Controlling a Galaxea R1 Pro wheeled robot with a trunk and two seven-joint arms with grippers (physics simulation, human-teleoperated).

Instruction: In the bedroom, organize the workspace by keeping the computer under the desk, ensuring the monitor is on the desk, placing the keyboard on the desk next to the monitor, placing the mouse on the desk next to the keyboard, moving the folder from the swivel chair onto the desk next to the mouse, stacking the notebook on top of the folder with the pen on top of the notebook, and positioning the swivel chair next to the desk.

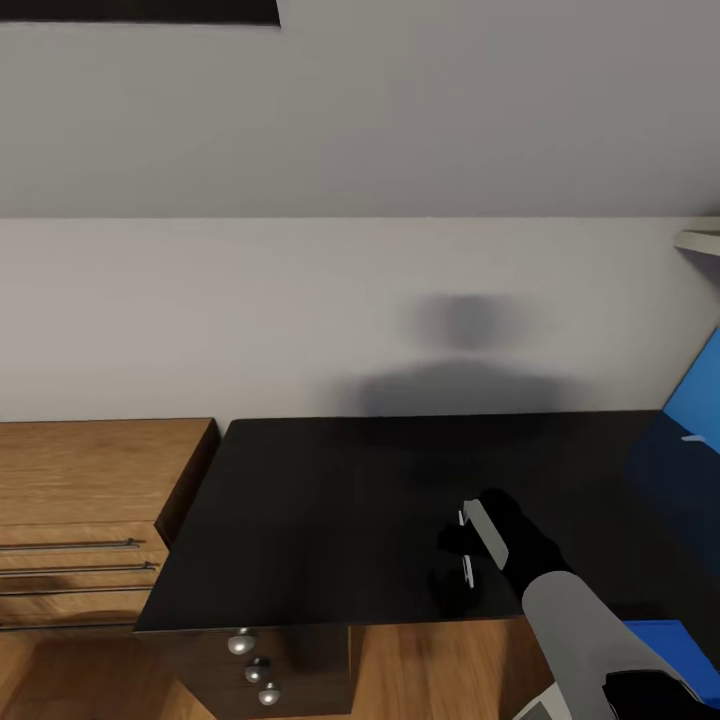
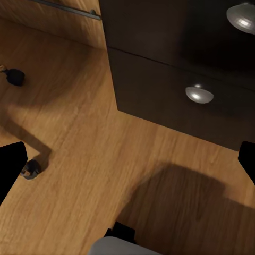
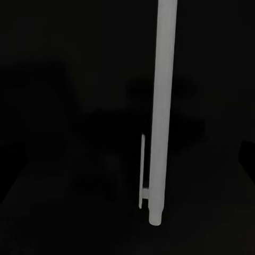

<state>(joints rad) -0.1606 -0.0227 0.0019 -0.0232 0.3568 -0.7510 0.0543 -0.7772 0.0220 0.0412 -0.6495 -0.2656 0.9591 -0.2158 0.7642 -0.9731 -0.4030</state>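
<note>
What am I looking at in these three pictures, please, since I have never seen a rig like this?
It is a simulated two-armed wheeled robot. The head view looks down over a glossy black desk beside a light-wood drawer chest. The right gripper hovers over the desk, open above a pale stick, probably the pen, seen close up in the right wrist view. The left wrist view looks at the wood floor and the desk's drawer knobs. Something blue sits at the desk's right end.
</note>
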